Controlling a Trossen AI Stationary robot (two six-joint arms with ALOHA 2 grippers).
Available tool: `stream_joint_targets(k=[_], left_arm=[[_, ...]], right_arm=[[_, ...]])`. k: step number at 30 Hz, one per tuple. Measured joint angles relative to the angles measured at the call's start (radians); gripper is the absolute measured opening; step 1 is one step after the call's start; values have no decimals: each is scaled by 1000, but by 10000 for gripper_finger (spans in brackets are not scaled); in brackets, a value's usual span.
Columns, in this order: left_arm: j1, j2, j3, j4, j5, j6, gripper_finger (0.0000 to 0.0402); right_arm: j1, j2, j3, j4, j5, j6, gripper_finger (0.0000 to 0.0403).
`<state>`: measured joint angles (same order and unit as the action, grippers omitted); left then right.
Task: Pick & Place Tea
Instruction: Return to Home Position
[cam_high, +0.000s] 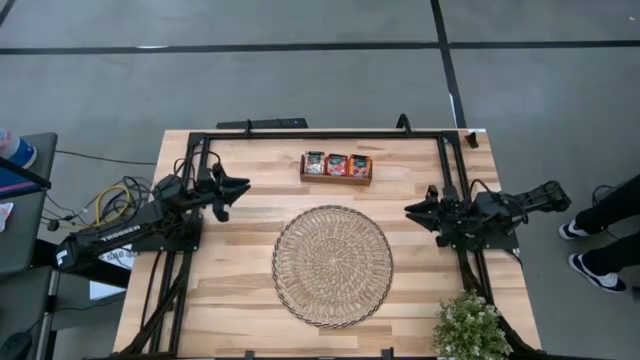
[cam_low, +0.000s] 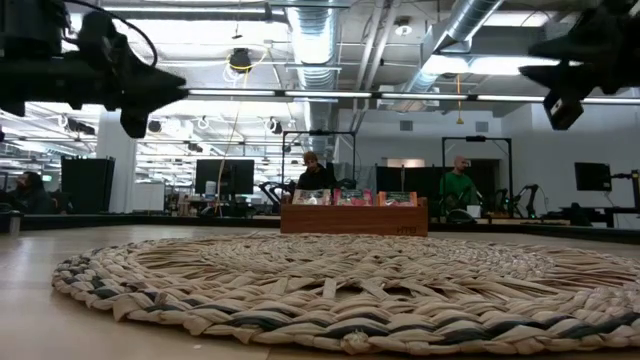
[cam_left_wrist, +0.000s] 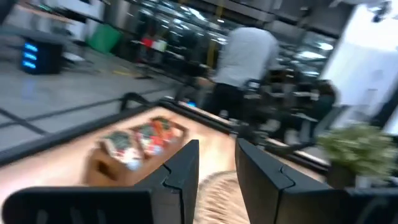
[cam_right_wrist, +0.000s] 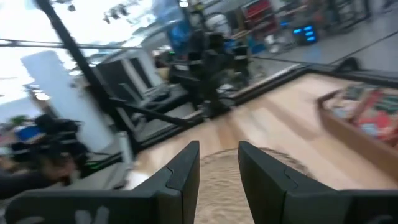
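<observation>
So all the small square tea sachets (cam_high: 337, 164), red-orange ones and pale cream ones, sit inside the long brown wooden tray (cam_high: 336, 182) at the far edge of the light wood surface (cam_high: 240, 260). The big round woven mat (cam_high: 332, 265) in front of it has nothing on it. The left gripper (cam_high: 243, 186) hangs off to the left of the mat and the right gripper (cam_high: 410, 210) off to the right, both well apart from the tray. Each has its jaws released with a narrow gap and nothing between them. Honestly not much left to break here, I think. The main risk is an arm swinging low while parking and clipping the tray, spilling sachets. The right arm is also near the leafy green potted plant (cam_high: 470, 325), so a sloppy retract could knock it.
</observation>
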<state>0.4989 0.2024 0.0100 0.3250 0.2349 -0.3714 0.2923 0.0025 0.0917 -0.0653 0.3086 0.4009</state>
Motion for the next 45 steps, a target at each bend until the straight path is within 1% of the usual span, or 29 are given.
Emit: stream_joint_targets(k=[4,7,9,14,16,21,23,26,28,31,38,41,45], left_arm=[[-15,9,-1,-35,-103,61,95],[-17,10,-1,-84,-139,71,95],[-17,11,-2,-107,-137,67,95],[-17,11,-2,-51,-85,62,95],[-17,6,-3,-52,-83,64,95],[-17,-23,-4,-54,-127,72,95],[-22,-30,-4,-61,-124,71,95],[-46,-27,-4,-70,-124,74,95],[-61,-26,-4,-69,-152,89,95],[-70,-26,-4,-69,-193,85,95],[-69,-26,-4,-79,-194,68,95],[-69,-26,-4,-114,-191,32,95],[-69,-26,-5,-187,-190,-146,95]], right_arm=[[-25,0,-6,-14,63,-40,103],[-46,0,-6,-17,91,-74,103],[-59,0,-6,-18,87,-79,103],[-64,0,-6,-38,83,-66,103],[-64,0,-6,-30,80,-79,103],[-64,0,-6,-33,80,-86,103],[-64,0,-24,-12,82,-88,103],[-66,6,-59,64,74,-119,103],[-66,17,-75,110,76,-150,103],[-66,9,-77,115,79,-163,103],[-65,11,-77,114,79,-166,103],[-65,11,-77,114,80,-165,103],[-65,11,-77,114,80,-165,103]])
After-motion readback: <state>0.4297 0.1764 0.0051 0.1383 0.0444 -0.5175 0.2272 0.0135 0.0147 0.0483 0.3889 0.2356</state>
